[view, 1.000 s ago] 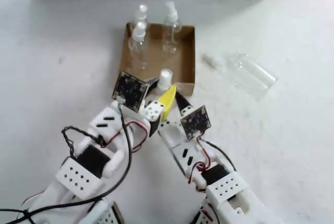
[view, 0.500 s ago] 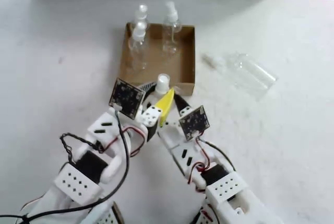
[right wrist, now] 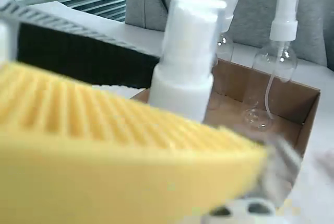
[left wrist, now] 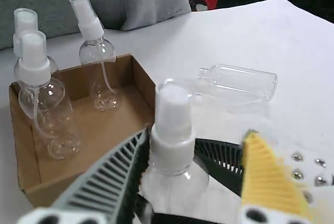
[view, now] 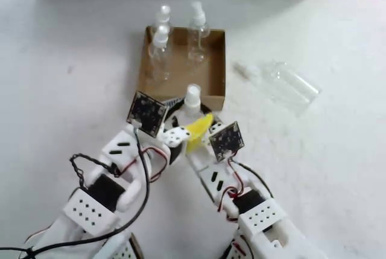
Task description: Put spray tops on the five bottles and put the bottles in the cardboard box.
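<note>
Cardboard box (view: 181, 76) sits open on the white bench (view: 72, 47). 3 topped bottles stand upright in its far half: a left pair (view: 160, 44), one behind the other, and a right bottle (view: 197, 29).

A 4th bottle (left wrist: 172, 130) with its spray top on stands upright at the box's near wall, between the 2 arms. Its base is hidden, so I cannot tell whether it rests on the bench or hangs above it.

Left hand (left wrist: 195, 135) is spread apart. Its grey finger (left wrist: 115, 174) lies against the bottle's collar, while its yellow finger (left wrist: 263, 177) stands off to the other side with a gap between it and the bottle. In the right wrist view that yellow finger lies blurred across the foreground, in front of the bottle's top.

Right hand (left wrist: 180, 182) is clamped on the 4th bottle high up, its black fingers (left wrist: 219, 156) pressed to the collar.

Well to the right of the box, a 5th bottle (view: 289, 84) lies on its side on the bench with its neck bare. A loose top (view: 244, 69) lies just beside that neck.
</note>
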Controlling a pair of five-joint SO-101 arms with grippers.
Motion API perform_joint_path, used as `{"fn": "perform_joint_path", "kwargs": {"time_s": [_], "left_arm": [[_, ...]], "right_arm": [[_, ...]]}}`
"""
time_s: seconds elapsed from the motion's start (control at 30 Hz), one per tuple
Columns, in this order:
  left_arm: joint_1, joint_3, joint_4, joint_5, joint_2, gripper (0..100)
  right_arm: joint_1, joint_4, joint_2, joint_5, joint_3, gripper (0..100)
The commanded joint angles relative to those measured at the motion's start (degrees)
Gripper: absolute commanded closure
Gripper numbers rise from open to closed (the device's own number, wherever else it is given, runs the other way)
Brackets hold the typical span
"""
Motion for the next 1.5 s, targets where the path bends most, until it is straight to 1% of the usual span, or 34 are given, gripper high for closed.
{"fn": "perform_joint_path", "kwargs": {"time_s": [0.0, 0.13, 0.27, 0.6, 0.8, 0.97, 1.07, 1.17, 1.27, 1.47], "left_arm": [[-0.5, -0.6, -0.4, 0.8, -0.6, 62], [-0.5, -1.0, -0.4, 0.4, -0.7, 59], [-0.5, -2.0, 0.2, 0.4, -0.7, 59], [-0.5, -11.7, 14.7, 0.4, -0.7, 59], [-0.5, -15.9, 19.1, 0.4, -0.7, 59], [-0.6, -18.1, 20.0, 0.3, -0.7, 59], [-2.4, -20.3, 21.7, -0.2, -0.8, 59], [-5.4, -23.8, 25.4, -2.3, -0.8, 59], [-8.2, -26.5, 28.7, -2.5, -1.2, 59], [-12.1, -26.8, 34.2, -2.5, -8.8, 59]], "right_arm": [[0.7, 0.0, -0.3, 0.6, -0.1, 98.2], [0.7, 0.0, -0.3, 0.6, -0.1, 98.2], [0.7, 0.0, -0.3, 0.6, -0.1, 98.2], [0.7, 0.0, -0.3, 0.6, -0.1, 98.2], [0.7, 0.0, -0.3, 0.6, -0.1, 98.2], [0.7, 0.0, -0.3, 0.6, -0.1, 98.2], [1.6, 0.0, -0.3, 0.6, -0.1, 98.2], [2.0, 0.0, -0.3, 0.6, -0.1, 98.2], [1.9, 0.0, -0.3, 0.6, -0.1, 98.2], [1.9, 0.0, -0.3, 0.6, -0.1, 98.2]]}}
